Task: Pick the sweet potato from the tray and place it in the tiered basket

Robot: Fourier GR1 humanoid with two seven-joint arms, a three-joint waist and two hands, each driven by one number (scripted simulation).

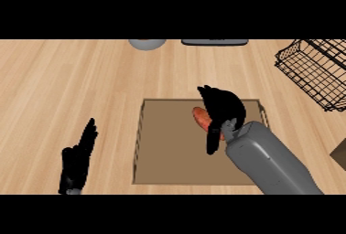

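Wooden counter (81, 82) below me: my right hand (222, 107) curls over the sweet potato (201, 118) on the tray (169, 155), forearm angled in; left hand (78, 157) rests with straight fingers.

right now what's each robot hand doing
left robot hand: open, resting, holding nothing
right robot hand: curled over the sweet potato in the tray

The orange-red, oblong sweet potato (201, 118) shows just beside the black fingers (219, 103) of the black right hand (223, 107), whose forearm is grey. It lies on the flat brown rectangular tray (169, 151), which has a darker rim. The black left hand (76, 160) shows over the light wooden counter (74, 82), streaked with fine grain. The black wire tiered basket (317, 68) forms a grid pattern.
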